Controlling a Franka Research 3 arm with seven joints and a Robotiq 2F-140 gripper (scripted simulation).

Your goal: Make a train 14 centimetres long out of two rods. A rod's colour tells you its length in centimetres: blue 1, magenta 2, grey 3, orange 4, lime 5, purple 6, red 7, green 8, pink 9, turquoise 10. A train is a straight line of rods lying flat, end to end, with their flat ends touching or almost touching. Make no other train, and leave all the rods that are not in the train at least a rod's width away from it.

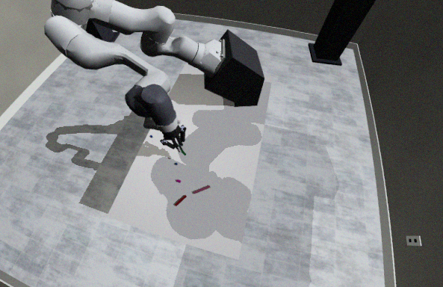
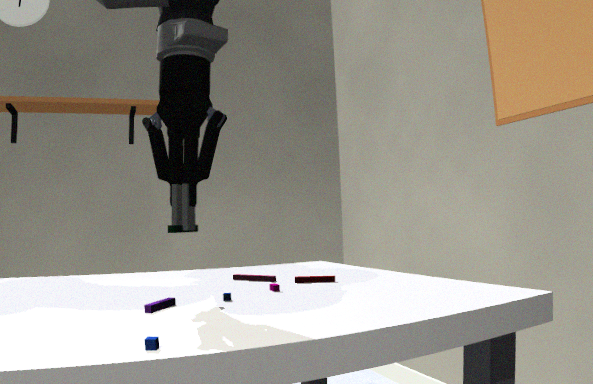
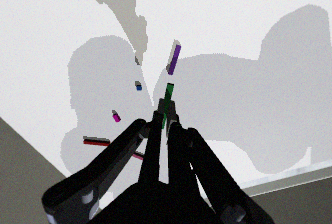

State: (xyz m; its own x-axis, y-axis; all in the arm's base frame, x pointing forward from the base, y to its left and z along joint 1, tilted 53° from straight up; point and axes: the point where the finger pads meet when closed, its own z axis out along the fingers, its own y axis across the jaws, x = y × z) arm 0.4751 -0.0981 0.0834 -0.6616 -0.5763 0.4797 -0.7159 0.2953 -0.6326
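Observation:
My gripper [image 1: 180, 148] [image 2: 183, 228] [image 3: 165, 106] is shut on the green rod [image 1: 184, 152] [image 2: 174, 229] [image 3: 170, 91] and holds it level, well above the table. The purple rod [image 2: 160, 305] [image 3: 174, 60] lies flat on the table, just beyond the green rod's far end in the wrist view; in the top view it is hidden, apparently behind the gripper. The green and purple rods are apart, at different heights.
A red rod [image 1: 180, 200] [image 2: 315, 279] [image 3: 97, 142], a pink rod [image 1: 201, 189] [image 2: 254, 278] [image 3: 138, 156] and a magenta rod [image 1: 178, 181] [image 2: 274, 287] [image 3: 116, 117] lie apart. Two blue cubes lie separately, one [image 1: 175, 164] [image 2: 227, 297] [image 3: 138, 87] nearer the magenta rod, the other [image 1: 151, 136] [image 2: 152, 343] near the table edge.

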